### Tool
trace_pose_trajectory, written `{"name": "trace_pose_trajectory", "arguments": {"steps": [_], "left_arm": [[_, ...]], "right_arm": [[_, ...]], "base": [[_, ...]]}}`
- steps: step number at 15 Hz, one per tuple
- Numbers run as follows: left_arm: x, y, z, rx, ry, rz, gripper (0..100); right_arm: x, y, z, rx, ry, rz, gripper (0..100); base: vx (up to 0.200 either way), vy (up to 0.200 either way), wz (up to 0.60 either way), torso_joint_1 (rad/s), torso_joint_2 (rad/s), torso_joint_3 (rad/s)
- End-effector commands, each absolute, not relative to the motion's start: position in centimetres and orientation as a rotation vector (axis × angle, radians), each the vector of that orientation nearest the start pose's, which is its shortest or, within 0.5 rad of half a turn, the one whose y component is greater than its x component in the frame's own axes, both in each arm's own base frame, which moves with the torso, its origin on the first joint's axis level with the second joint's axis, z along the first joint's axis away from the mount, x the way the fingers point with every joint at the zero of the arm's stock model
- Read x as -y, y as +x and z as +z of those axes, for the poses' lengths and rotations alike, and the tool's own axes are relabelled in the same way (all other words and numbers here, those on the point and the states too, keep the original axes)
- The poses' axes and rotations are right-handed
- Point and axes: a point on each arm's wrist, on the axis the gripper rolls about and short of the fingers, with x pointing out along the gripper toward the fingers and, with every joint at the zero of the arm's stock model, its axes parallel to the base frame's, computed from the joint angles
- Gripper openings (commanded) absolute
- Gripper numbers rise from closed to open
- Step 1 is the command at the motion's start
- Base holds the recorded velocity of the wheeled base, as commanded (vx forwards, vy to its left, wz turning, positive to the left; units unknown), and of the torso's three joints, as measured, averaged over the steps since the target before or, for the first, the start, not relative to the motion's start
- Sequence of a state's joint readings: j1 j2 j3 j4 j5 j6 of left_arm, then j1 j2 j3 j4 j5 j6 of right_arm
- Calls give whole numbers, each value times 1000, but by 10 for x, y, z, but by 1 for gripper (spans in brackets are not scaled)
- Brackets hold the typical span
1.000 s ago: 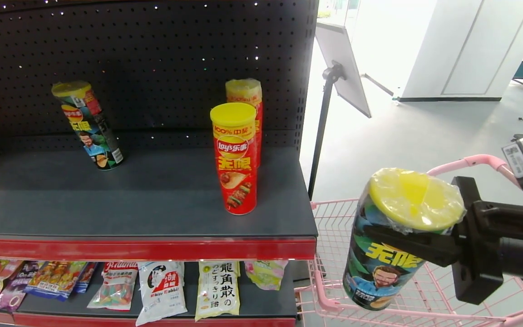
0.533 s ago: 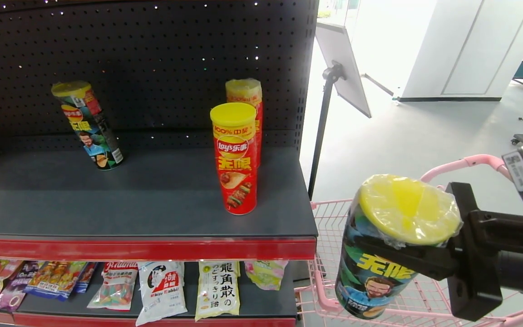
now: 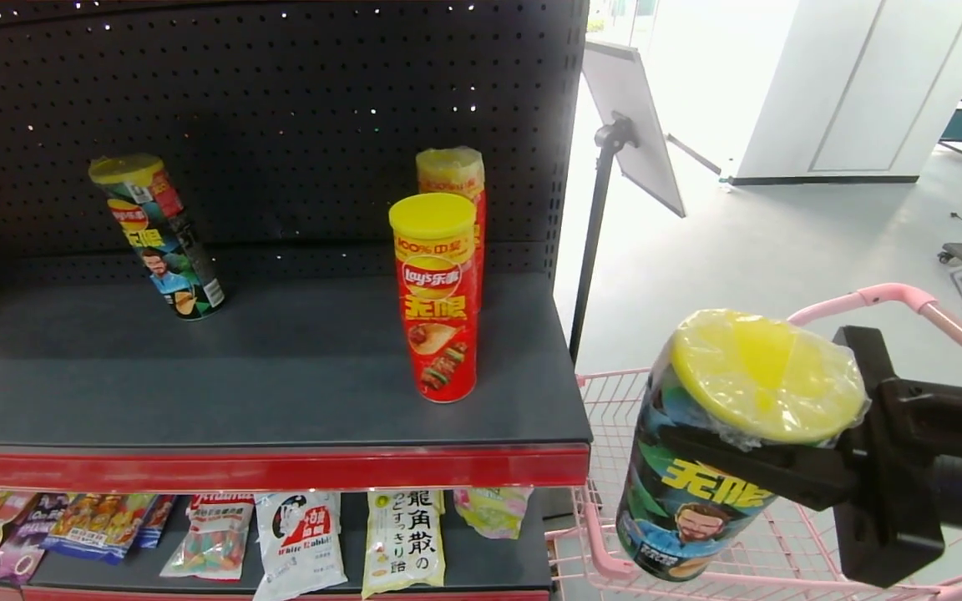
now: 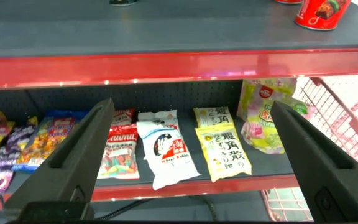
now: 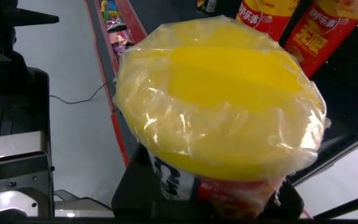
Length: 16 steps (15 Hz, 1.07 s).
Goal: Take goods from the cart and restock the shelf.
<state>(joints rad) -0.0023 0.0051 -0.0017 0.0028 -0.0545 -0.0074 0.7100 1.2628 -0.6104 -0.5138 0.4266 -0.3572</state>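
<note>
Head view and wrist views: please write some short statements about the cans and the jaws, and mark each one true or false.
1. The right jaws grip a dark can. True.
2. The upper shelf bears a second dark can, a front red can and a rear red can. True.
3. The front red can lies on its side. False: it stands upright.
4. The left jaws hold a snack bag. False: they are open and empty, facing the snack bags.
5. The cart is blue. False: it is pink.
</note>
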Motion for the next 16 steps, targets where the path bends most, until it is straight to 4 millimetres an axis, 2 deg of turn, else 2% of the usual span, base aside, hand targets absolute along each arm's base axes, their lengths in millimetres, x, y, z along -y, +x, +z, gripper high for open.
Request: {"name": "trace_pose_trajectory", "arguments": {"steps": [1, 6, 12, 16], "left_arm": [[1, -22, 76, -8, -8, -57, 100], [1, -22, 76, -8, -8, -57, 100], [1, -22, 76, -8, -9, -57, 100], [1, -22, 76, -8, -9, -57, 100]], "right_arm": [[-133, 140, 227, 64, -337, 1151, 0], [-142, 137, 240, 116, -329, 1185, 0], [-163, 129, 235, 96, -336, 1247, 0], [-169, 131, 238, 104, -335, 1257, 0]], "base": [[0, 200, 0, 12, 7, -7], [0, 200, 0, 2, 3, 0], [0, 200, 0, 3, 1, 1], [0, 200, 0, 4, 4, 1]]}}
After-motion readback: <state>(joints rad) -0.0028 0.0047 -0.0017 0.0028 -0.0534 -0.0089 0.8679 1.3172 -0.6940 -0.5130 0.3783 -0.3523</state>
